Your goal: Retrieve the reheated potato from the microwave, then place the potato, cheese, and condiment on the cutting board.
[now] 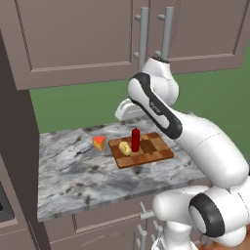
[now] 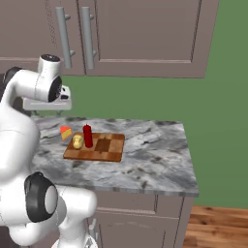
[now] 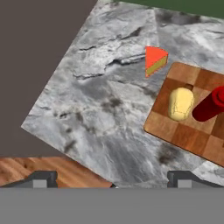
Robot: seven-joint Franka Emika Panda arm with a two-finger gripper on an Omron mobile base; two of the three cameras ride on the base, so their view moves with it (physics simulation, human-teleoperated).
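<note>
The potato (image 3: pixel 180 103) and condiment bottle (image 3: pixel 209 105) stand on the cutting board (image 3: pixel 175 131), the cheese (image 3: pixel 155 60) beside it on the worktop (image 3: pixel 96 109), and the gripper (image 3: pixel 113 179) hangs wide open, holding nothing.

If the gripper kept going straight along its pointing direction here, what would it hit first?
Most likely bare marble counter, beside the cutting board. The open gripper aims there, short of the cheese; depth is uncertain.

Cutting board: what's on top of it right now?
On the cutting board: the potato and the upright condiment. The cheese sits off it, on the counter.
</note>
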